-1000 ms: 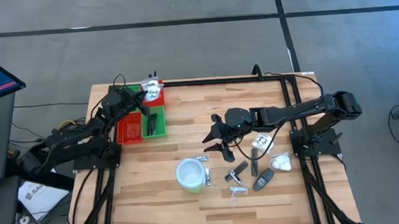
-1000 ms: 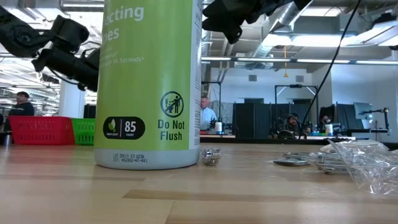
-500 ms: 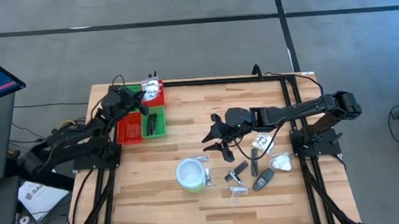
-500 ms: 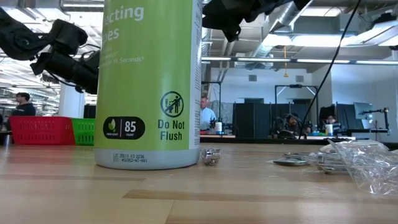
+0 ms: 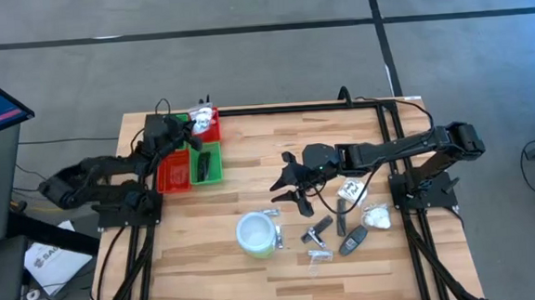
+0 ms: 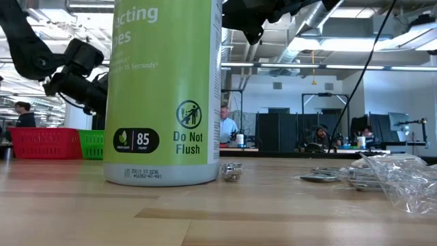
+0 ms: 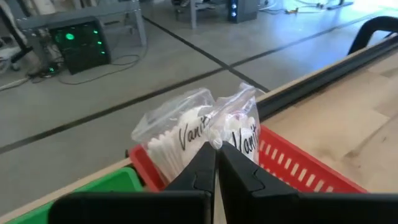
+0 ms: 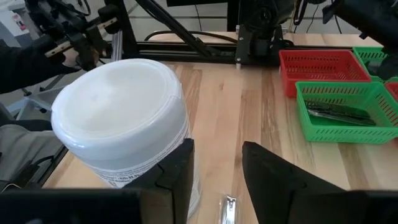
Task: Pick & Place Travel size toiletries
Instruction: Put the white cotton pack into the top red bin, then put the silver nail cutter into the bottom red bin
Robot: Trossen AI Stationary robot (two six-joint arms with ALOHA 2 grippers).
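**Mia:** Silver, that little clip; is it the next one to grab?

**Tom:** I think so. The right gripper hangs over the table with its fingers partly apart and nothing between them. The clip lies on the wood just ahead of it and lower down, in line with the gap; the tub stands close by on one side.

**Mia:** Which way does the clip point?

**Tom:** Its long side seems to run the way the fingers point, so I guess they can close across the thin part. Only a bit of it shows past the fingers, and it is very small; I can't be sure.

**Mia:** And the other arm?

**Tom:** The left gripper is far off, over the tray; the right one is much nearer the clip. Its fingers are pressed tight together. Two packets sit in the red part just past the tips; I can't tell if a corner is pinched.

**Mia:** More left?

**Tom:** Yes; a stick and others lie behind the right gripper, on the far side from the tub.
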